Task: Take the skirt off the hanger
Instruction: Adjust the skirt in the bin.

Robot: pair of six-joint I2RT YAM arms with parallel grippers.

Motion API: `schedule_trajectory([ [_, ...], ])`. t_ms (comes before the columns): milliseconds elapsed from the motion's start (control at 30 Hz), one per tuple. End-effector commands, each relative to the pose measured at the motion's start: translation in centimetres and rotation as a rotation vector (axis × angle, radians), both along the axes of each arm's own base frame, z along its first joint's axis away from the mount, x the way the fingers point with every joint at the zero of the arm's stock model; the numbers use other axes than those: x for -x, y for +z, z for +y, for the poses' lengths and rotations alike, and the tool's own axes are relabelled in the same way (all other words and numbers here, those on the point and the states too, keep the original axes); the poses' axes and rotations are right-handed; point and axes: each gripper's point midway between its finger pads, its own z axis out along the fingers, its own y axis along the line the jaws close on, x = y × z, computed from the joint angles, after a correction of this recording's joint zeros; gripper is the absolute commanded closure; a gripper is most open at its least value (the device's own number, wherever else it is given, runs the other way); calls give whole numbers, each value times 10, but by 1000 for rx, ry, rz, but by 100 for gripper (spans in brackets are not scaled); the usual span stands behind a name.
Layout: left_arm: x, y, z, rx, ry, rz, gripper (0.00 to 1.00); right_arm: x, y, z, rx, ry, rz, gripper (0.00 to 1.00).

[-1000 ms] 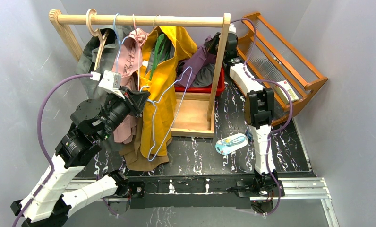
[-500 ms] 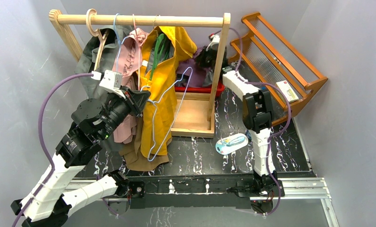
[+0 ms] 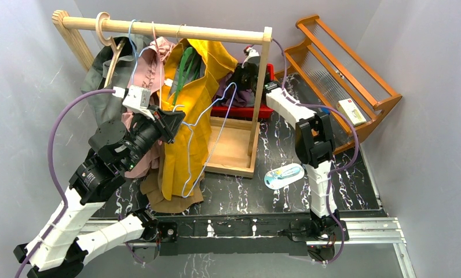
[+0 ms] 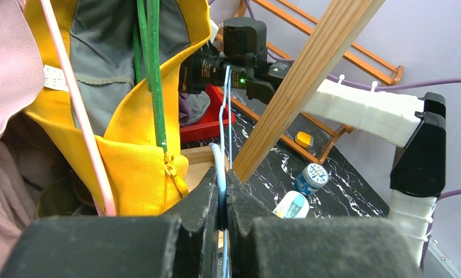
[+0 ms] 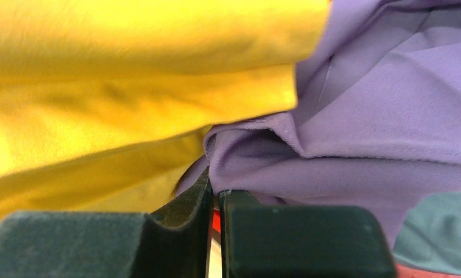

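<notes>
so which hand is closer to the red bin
Right. The right hand is just above the red bin, at the purple cloth; the left hand is off to its left, clamped on the blue hanger.

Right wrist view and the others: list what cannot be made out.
- Right wrist view: purple cloth and yellow garment fill the frame; whether the right gripper pinches the purple cloth is unclear.
- Top view: the purple cloth partly hides that gripper's fingertips.
- Top view: hanging garments cover the left edge of the red bin.
- Top view: print on the box is too small.
</notes>
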Motion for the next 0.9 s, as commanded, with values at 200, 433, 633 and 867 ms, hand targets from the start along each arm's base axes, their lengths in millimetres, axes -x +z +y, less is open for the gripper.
schedule_trajectory([
  [200,1,16,0,30,-3,-36,100,5,4,-46,-56,129,276,55],
  [433,-3,15,-7,33,-17,-32,100,10,47,-84,0,68,144,26],
  [633,-3,16,-6,25,-16,-37,100,-35,46,-118,57,-102,73,15],
  [867,-1,17,-4,26,-15,-32,100,-106,31,-126,115,-208,-71,5],
])
